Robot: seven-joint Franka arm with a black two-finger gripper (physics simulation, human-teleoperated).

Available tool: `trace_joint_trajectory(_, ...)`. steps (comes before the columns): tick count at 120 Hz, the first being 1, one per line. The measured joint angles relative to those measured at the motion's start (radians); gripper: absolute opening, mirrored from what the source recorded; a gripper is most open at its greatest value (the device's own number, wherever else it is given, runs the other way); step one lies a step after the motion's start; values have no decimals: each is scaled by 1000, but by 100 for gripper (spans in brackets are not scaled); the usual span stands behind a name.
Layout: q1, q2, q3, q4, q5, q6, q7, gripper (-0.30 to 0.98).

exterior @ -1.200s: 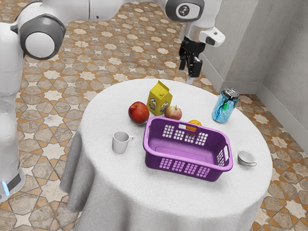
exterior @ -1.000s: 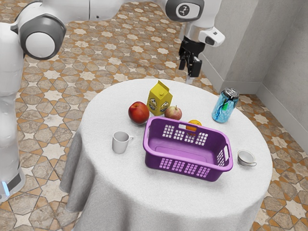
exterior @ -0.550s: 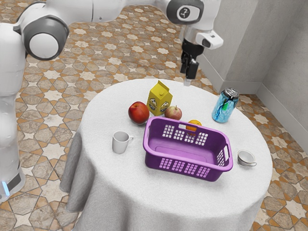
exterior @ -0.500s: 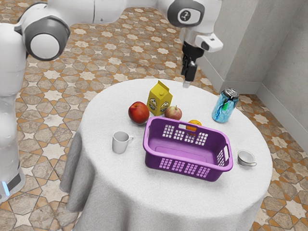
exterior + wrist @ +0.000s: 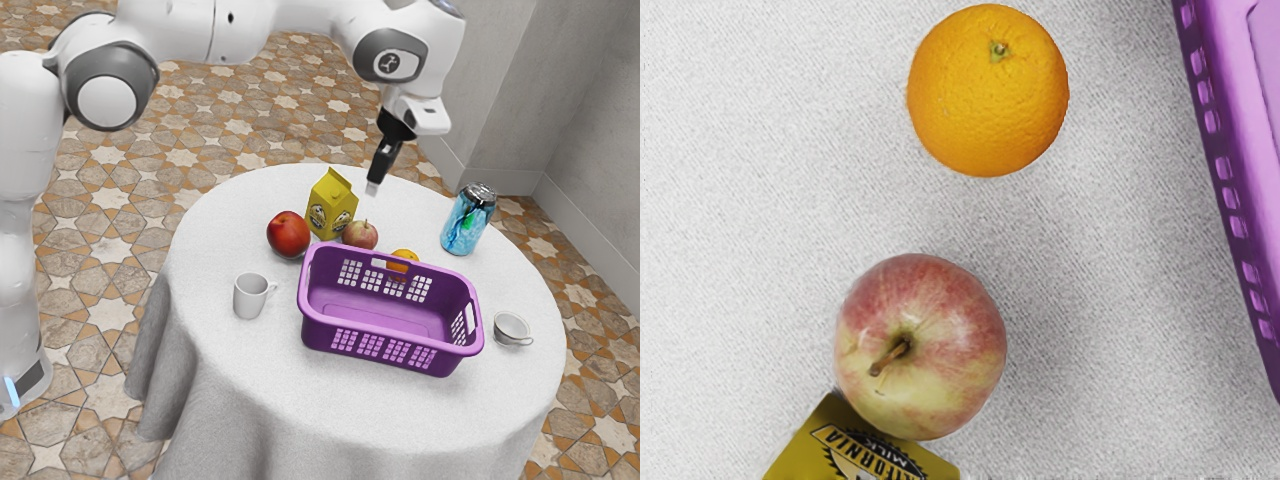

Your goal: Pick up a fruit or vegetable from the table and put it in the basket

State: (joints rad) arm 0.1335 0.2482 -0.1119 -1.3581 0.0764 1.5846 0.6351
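The gripper (image 5: 373, 188) hangs over the table (image 5: 235, 370); open or closed, I cannot tell. Below it, in from the edge, the likely target, the apple (image 5: 360, 236), sits between carton (image 5: 331, 205) and orange (image 5: 988, 105).

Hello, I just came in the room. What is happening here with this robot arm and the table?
The robot arm is reaching over the table, with its claw above the far part of the table, beyond the purple basket. Nothing has been picked up: the apple, the orange and the red fruit all lie outside the basket. The job is to put one fruit or vegetable into it, and which one comes first I cannot tell.
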Motion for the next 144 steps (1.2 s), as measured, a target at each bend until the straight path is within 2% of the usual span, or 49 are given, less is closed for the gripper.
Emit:
trace_joint_trajectory(63, 2, 14, 33, -112, 4, 137, 178, 69)
trace_joint_trajectory(144, 2, 17, 37, -243, -3, 268, 266, 69)
